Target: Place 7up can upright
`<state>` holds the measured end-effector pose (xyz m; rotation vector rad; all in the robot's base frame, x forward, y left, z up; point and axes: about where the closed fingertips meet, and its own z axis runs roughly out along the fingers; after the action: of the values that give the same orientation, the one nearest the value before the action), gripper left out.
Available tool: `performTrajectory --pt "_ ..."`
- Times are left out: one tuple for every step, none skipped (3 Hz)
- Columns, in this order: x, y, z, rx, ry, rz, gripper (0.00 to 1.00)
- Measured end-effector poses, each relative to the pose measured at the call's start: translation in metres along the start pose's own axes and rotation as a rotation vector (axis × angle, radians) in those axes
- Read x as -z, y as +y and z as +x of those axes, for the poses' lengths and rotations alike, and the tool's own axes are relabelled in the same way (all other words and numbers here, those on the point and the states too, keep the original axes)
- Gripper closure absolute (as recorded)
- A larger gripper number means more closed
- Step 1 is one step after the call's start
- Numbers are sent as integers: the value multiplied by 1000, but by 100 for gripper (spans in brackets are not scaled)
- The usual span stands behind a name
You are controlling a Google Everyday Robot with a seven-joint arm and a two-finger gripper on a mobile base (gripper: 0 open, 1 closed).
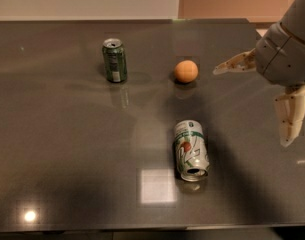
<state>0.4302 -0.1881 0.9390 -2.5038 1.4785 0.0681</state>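
Silver-white and light green, with a red spot on its label, the 7up can [191, 150] is seen lying on its side near the middle of the dark, glossy bench [67, 134]. Its silver top is turned toward the near edge and its base toward the far edge, tilted slightly to the left. Nothing is touching it.

Farther back, an orange [185, 71] is found almost in line with the can but well apart from it. To the left of the orange, 1 darker all-green can [114, 60] is standing upright, its top opening visible.

At the right edge the gripper [250, 108] is held above the bench, carried by a rounded grey wrist [287, 54]. Its 2 cream-coloured jaws are spread wide — released, with nothing held between them. 1 jaw is pointed left, toward the orange, its tip near the fruit but apart from it; the other is pointed downward at the far right. The gripper is placed to the right of the 7up can, well apart from it.

A pale square reflection [157, 185] is seen on the bench just beside the can's top, and a small bright spot [29, 216] near the front left corner.
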Motion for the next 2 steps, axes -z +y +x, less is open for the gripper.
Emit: performTrajectory --pt "-11 3 2 91 -19 -35 0" --pt "-19 2 -2 173 -43 -58 0"
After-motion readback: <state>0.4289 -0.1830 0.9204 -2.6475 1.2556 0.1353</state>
